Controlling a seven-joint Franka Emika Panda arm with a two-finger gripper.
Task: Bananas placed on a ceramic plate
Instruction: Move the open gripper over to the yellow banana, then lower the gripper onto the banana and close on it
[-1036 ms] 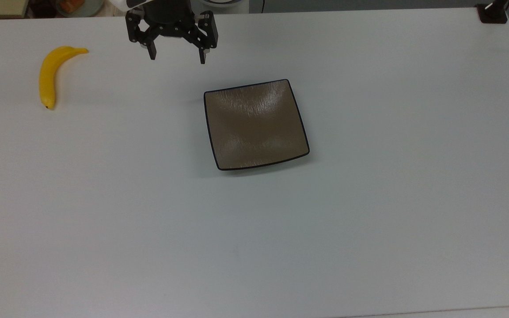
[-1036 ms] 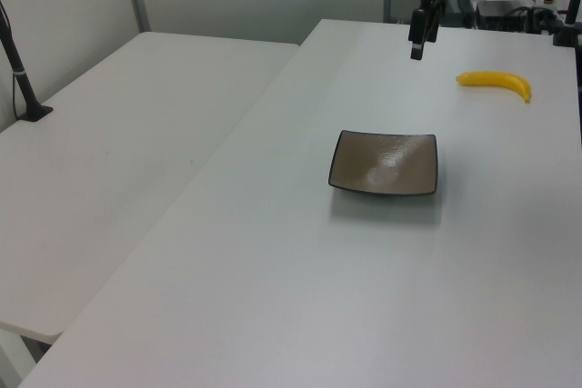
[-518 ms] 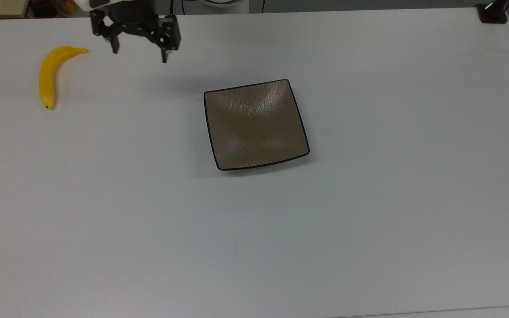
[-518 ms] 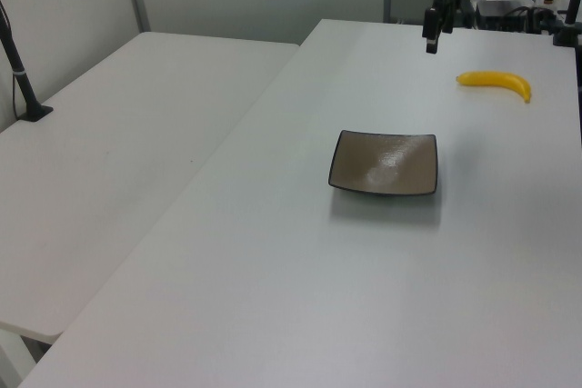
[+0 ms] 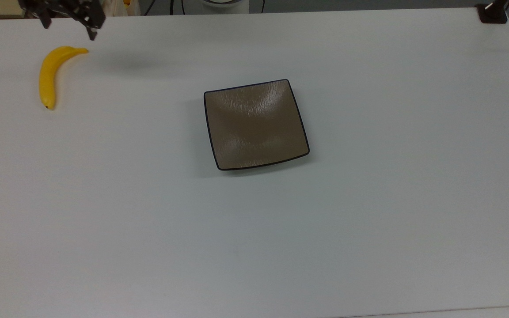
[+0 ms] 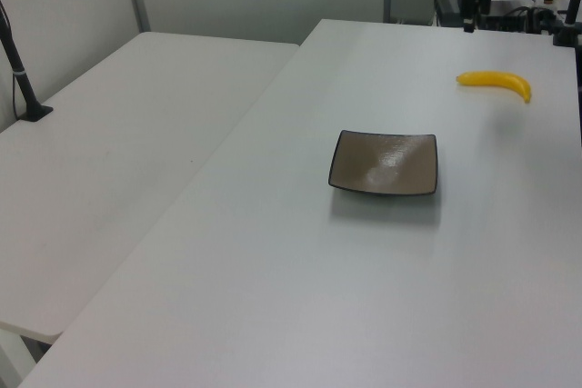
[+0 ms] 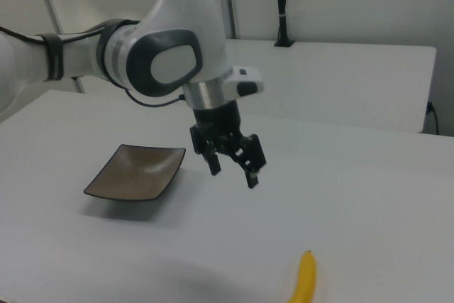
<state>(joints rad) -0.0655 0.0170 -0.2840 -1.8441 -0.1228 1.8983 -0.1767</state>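
Nothing of the task is done yet, as far as can be judged: the banana (image 5: 50,73) lies on the bench (image 5: 369,221) in the upper left of the top view, well apart from the ceramic plate (image 5: 254,124), which sits bare near the frame's middle. The gripper (image 7: 232,167) hangs above the bench with its jaws spread and holding nothing; reaching, grasping, carrying and setting down all remain. The bench is plain white and matte. A 2nd white table (image 6: 118,134) stands alongside, with pale wall panels behind.
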